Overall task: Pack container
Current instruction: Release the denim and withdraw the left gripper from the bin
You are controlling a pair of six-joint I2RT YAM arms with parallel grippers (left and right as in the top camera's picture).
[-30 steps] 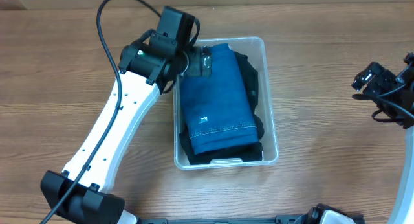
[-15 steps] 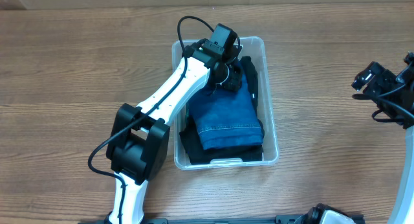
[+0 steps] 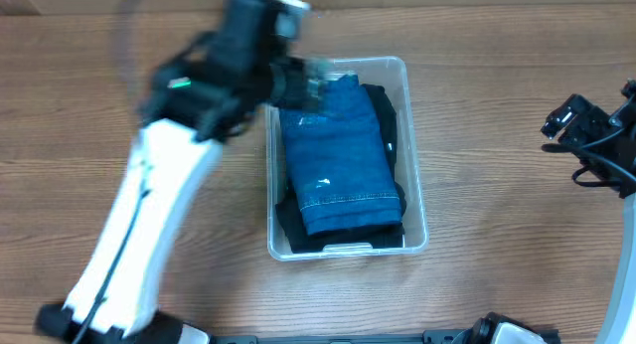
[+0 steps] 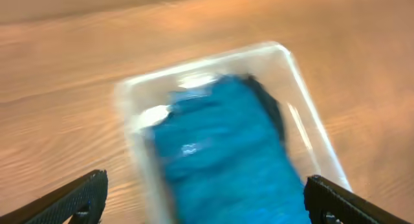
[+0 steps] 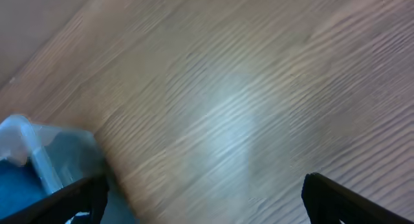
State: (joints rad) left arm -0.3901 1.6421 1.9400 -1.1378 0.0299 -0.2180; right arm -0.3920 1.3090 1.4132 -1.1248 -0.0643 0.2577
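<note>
The clear plastic container (image 3: 415, 185) stands on the table's middle. It holds folded blue jeans (image 3: 338, 160) on top of dark clothing (image 3: 386, 115). It also shows blurred in the left wrist view (image 4: 304, 101), with the jeans (image 4: 226, 146) inside. My left gripper (image 3: 316, 74) is open and empty above the container's far left corner; its fingertips (image 4: 200, 201) are spread wide. My right gripper (image 3: 568, 120) is open and empty over bare table at the far right, well away from the container; its fingertips (image 5: 204, 198) are wide apart.
The wooden table (image 3: 517, 264) surrounds the container. The left arm (image 3: 149, 205) lies across the table's left side. The container's corner (image 5: 26, 146) shows at the left edge of the right wrist view.
My left arm has pulled back out of the container to the left and upward, blurred by motion. The jeans stay in the container. The right arm has not moved.
</note>
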